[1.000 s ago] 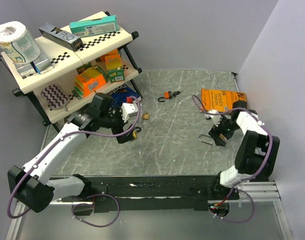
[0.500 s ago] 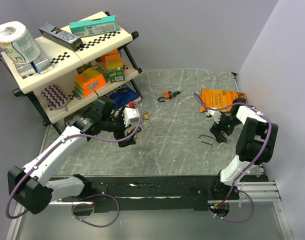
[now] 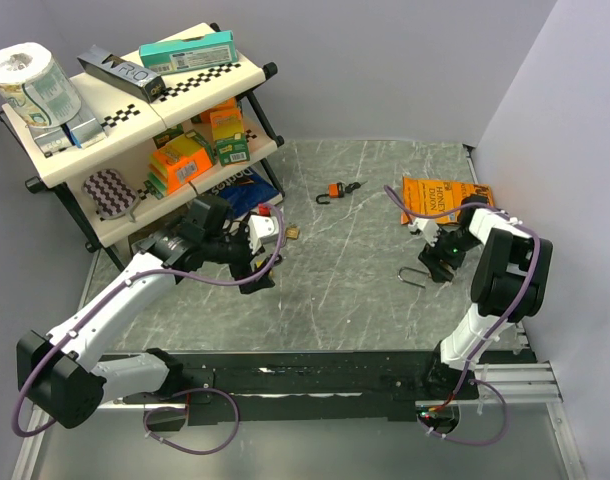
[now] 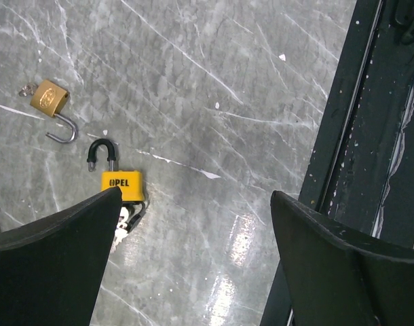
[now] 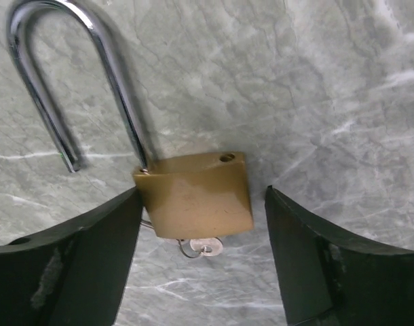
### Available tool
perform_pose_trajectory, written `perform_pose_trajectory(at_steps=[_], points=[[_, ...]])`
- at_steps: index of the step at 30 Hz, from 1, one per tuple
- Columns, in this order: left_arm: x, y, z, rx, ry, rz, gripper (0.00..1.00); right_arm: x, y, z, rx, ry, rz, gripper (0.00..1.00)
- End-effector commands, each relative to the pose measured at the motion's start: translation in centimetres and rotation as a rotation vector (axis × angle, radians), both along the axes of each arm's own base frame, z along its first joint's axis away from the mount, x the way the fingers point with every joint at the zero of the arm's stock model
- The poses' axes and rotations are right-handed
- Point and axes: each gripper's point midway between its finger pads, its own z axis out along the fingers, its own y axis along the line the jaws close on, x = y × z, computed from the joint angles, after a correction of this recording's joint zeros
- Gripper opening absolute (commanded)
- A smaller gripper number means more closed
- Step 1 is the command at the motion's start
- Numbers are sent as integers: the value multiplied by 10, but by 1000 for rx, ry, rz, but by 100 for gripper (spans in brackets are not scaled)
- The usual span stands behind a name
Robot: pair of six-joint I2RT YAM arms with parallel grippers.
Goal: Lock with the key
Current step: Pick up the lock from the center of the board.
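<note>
A brass padlock point(image 5: 193, 193) lies on the marble table with its long silver shackle point(image 5: 78, 81) swung open. A small key point(image 5: 205, 246) on a ring sticks out of its underside. My right gripper point(image 5: 200, 224) is open, one finger on each side of the padlock's body, the left finger close against it. In the top view this padlock's shackle lies just left of the right gripper point(image 3: 437, 262). My left gripper point(image 4: 193, 258) is open and empty above a yellow padlock point(image 4: 123, 185) with a black shackle and keys point(image 4: 125, 219).
A small brass padlock point(image 4: 49, 98) with an open shackle lies beyond the yellow one. An orange padlock point(image 3: 335, 190) lies mid-table at the back. An orange packet point(image 3: 440, 198) lies at the back right. A two-tier shelf point(image 3: 135, 130) with boxes stands at the back left.
My left gripper has moved slightly right and toward the near edge, over the yellow padlock. My right wrist has turned and its gripper has shifted a little toward the back onto the brass padlock.
</note>
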Motion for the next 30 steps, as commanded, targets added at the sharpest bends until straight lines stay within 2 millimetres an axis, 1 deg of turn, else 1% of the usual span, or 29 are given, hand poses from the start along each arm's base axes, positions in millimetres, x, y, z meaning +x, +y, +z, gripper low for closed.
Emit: perform_pose_trajectory(at_steps=[1, 5, 6, 8, 9, 10, 11, 13, 14, 16, 17, 18, 20, 21, 24, 25, 26, 27, 28, 29, 30], points=[[-1, -9, 16, -64, -32, -24, 96, 0, 16, -1, 32, 13, 32, 78], [-1, -8, 15, -60, -32, -14, 96, 3, 16, -3, 8, -11, 21, 71], [0, -8, 16, -61, -35, -13, 96, 3, 16, -2, 4, -11, 20, 65], [0, -7, 17, -62, -35, -7, 96, 1, 17, -3, -2, -7, 16, 59], [-1, -7, 17, -63, -34, -9, 96, -2, 17, -3, -4, -1, 20, 54], [-1, -7, 18, -64, -39, -8, 96, -3, 18, 0, -6, -6, 28, 51], [-2, -7, 18, -65, -33, -11, 96, -7, 19, 0, -2, -1, 32, 46], [-3, -7, 20, -71, -35, -12, 96, -12, 24, 7, 19, -3, 36, 39], [-4, -7, 21, -74, -37, -13, 96, -14, 27, 10, 32, -3, 31, 32], [-5, -8, 22, -82, -29, -15, 96, -20, 37, 20, 83, 4, 18, 25], [-5, -9, 23, -89, -31, -15, 96, -20, 40, 26, 97, -4, 18, 18], [-6, -10, 23, -95, -26, -18, 96, -20, 43, 32, 108, -9, 9, 16], [-7, -12, 22, -105, -6, -14, 96, -24, 54, 43, 160, -2, 9, 12], [-6, -14, 25, -121, -12, -12, 96, -25, 58, 49, 176, -10, 6, 10], [-10, -20, 25, -160, 41, -15, 96, -30, 80, 70, 246, -13, 19, 7], [-14, -25, 26, -185, 79, -26, 96, -32, 87, 76, 261, -12, 26, 6], [-16, -28, 30, -201, 98, -35, 97, -32, 94, 82, 278, -22, 33, 1], [-19, -31, 31, -216, 126, -48, 97, -36, 108, 91, 286, -33, 53, 0], [-24, -36, 33, -241, 180, -68, 98, -36, 116, 97, 294, -43, 68, 0], [-25, -40, 39, -260, 197, -82, 99, -41, 126, 108, 312, -62, 87, 0], [-25, -44, 39, -273, 248, -69, 99, -46, 142, 114, 331, -58, 111, 0]])
